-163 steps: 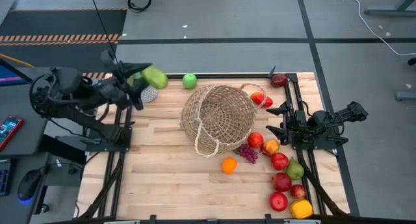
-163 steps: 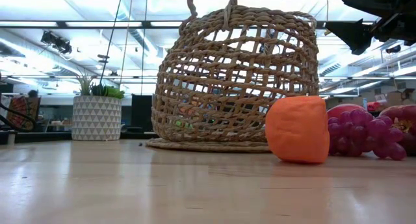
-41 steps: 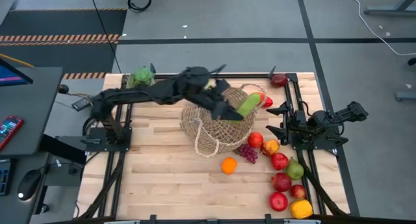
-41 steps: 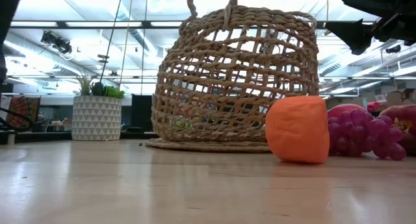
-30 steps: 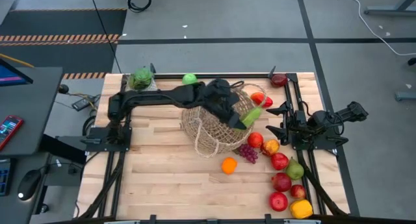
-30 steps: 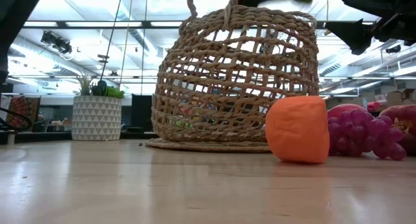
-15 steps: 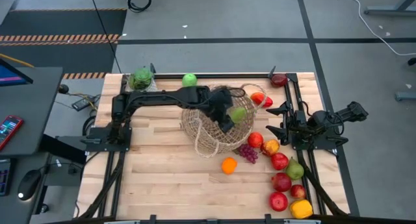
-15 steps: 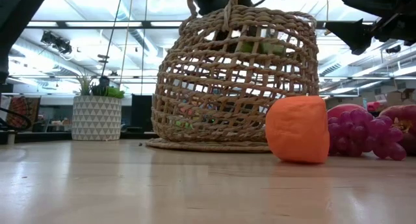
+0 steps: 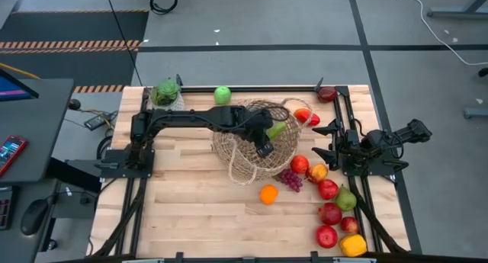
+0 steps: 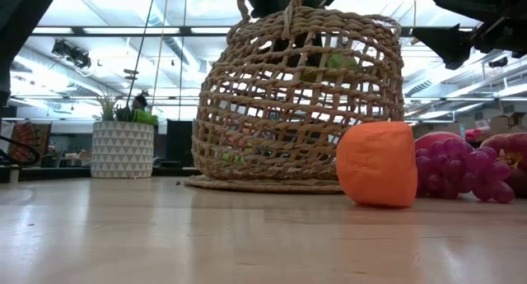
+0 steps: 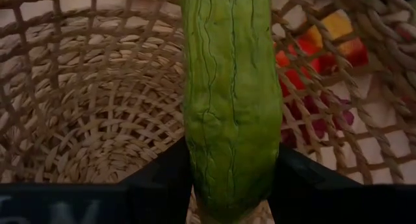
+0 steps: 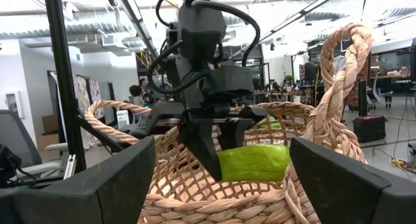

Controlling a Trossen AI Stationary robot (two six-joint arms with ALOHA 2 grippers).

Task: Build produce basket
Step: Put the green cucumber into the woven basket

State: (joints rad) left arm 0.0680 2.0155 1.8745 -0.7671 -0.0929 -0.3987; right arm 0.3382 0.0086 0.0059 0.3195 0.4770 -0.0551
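1. Left gripper (image 9: pixel 268 139) is over the open top of the basket (image 9: pixel 236 145), approx. at the table centre; its fingers pinch the cucumber (image 11: pixel 231 100) on both sides.
2. Cucumber sits inside the basket's upper part, its end near the rim; the low view shows it green behind the weave.
3. Right gripper (image 9: pixel 326 141) waits at the table's right side, beside the basket; fingers are spread, nothing between them.
4. Rest of the produce lies outside: orange (image 9: pixel 268 194) and grapes (image 9: pixel 290 179) just in front of the basket, green apple (image 9: pixel 222 94) at the far edge, red apples, pear (image 9: pixel 346 198) and yellow pepper (image 9: pixel 354 245) on the right.
5. Potted plant (image 9: pixel 167 92) stands at the far left corner.
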